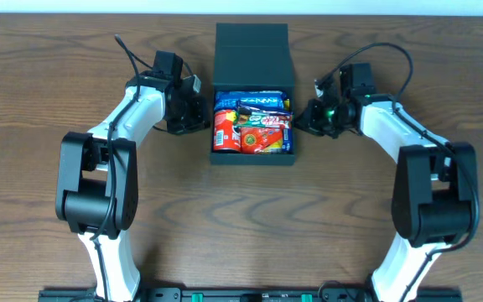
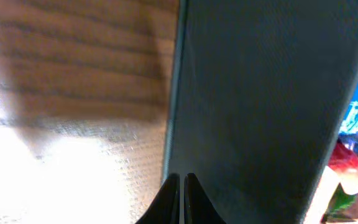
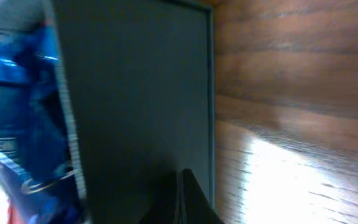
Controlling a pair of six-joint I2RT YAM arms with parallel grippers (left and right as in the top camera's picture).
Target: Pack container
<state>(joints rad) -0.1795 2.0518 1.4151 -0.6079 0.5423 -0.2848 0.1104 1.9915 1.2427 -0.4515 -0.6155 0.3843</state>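
Note:
The matte black container (image 1: 253,157) sits at the table's middle, its flap lid (image 1: 251,52) open toward the far side. It holds blue, red and green snack packets (image 1: 254,122). My left gripper (image 1: 201,116) is shut and empty, its tips against the container's left outer wall (image 2: 260,112). My right gripper (image 1: 304,117) is shut and empty against the right outer wall (image 3: 135,106). Packets peek over the rim in the left wrist view (image 2: 356,155) and the right wrist view (image 3: 17,112).
The wooden table (image 1: 250,226) runs all round the container. Cables loop above both wrists at the far side.

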